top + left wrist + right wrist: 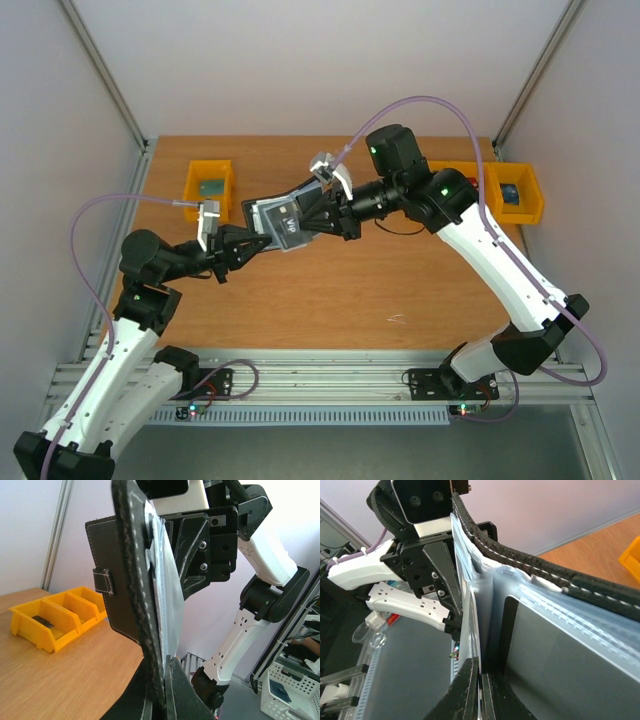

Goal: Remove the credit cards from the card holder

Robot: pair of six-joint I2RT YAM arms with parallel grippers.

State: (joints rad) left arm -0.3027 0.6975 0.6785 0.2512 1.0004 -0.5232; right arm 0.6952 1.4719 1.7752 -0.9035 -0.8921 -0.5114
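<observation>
- Right fingers (463, 692) – closed to a thin slit on a pale leaf of the clear pockets. Whether a card edge is in that pinch I cannot tell.
- Left fingers (186, 702) – closed tight on the edge of the black cover and the pocket leaf lying against it.
- Card holder (283, 222) – held open in the air between the two arms and clear of the tabletop (350, 300). It is clamped at both ends, and its long axis runs from the left fingers up and right to the right ones.
- Dark card (560, 665) – inside a clear pocket just beside the right fingertips, lying flat along the cover. No red card shows.
- Likely crux: the card lies to the side of the right fingers' line, not between them. The right arm is nearer, so it would have to let go and re-aim at the card's edge while the left anchors the cover.
- Arms: both reach inward and meet nose to nose over mid-tabletop, wrists roughly level.
- Yellow bins (208, 185) sit at the far edge, well apart.
</observation>
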